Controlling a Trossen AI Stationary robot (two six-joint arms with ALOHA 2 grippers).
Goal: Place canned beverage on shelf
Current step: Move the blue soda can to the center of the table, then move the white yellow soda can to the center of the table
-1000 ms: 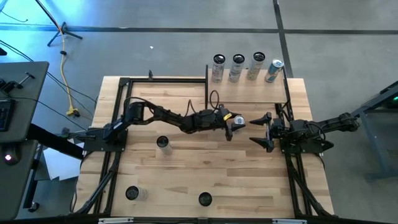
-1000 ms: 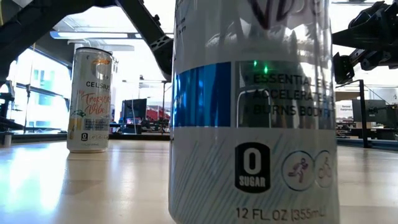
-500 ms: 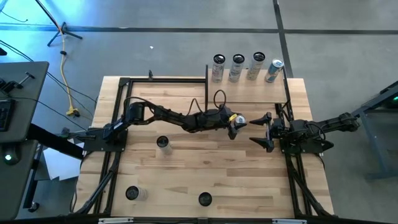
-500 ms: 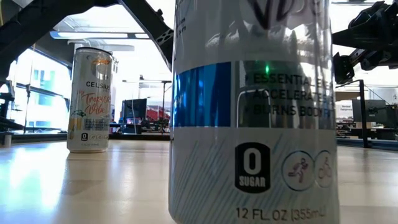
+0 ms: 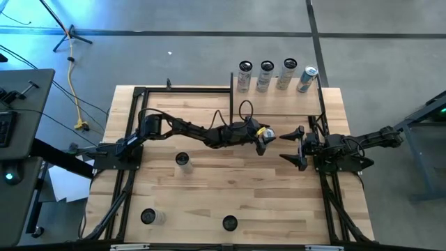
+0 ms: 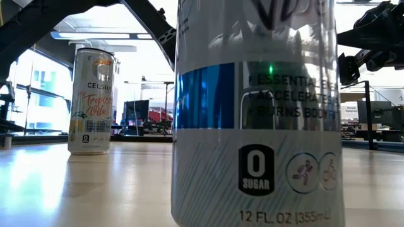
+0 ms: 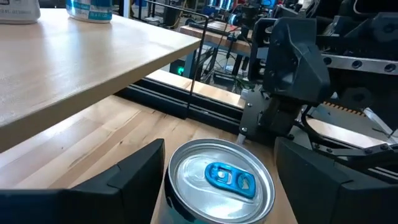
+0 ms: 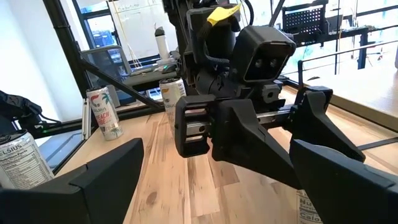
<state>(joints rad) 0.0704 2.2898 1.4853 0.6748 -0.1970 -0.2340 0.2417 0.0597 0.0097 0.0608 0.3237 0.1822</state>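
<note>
Left gripper (image 7: 214,180) straddles an upright can (image 7: 221,180), fingers apart, not clamping; shelf (image 7: 81,56) lies just beyond it; right gripper (image 5: 296,148) waits open right of the can

My left gripper (image 5: 265,139) straddles a can (image 7: 221,180) mid-table, and the right gripper (image 5: 296,147) sits just beside it, blocking that side. The shelf (image 5: 277,103) at the far edge has a bare near strip; four cans (image 5: 276,75) line its far rim. Three cans (image 5: 182,160) dot the table's (image 5: 272,202) near-left part; its near-right corner is open.

Two dark jointed arms, black cabling, yellow tag near left hand (image 5: 264,137).
</note>
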